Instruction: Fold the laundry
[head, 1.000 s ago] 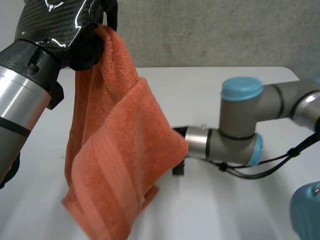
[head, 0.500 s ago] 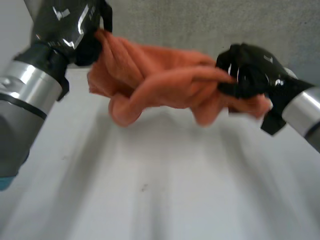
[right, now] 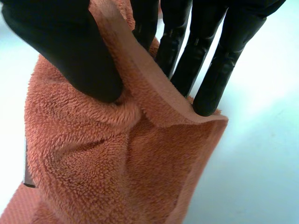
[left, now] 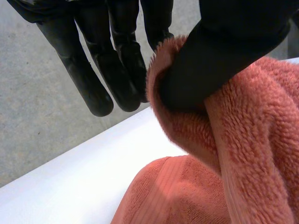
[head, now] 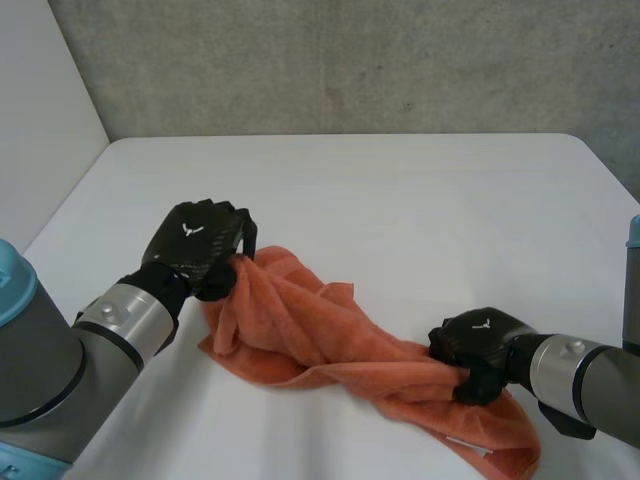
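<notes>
Towel (head: 330,340), orange, held at both ends. Left hand (head: 200,245) closed on one end: thumb (left: 224,60) pressed into a fold of the pile, fingers (left: 93,79) straight just beside it, the edge caught between. Right hand (head: 475,350) closed on the other end: thumb on one face of the hem, fingers on the other face, the hem pinched between them. From the left hand outward, cloth bunched and twisted into a loose rope, lying across the near part of the white table (head: 400,200) as far as the right hand. Past the right hand, a short flap spread on the table, with a small white label (head: 468,443) near its edge. Both hands low over the table and well apart, each on its own side. Behind the table, a grey wall (head: 350,60).
</notes>
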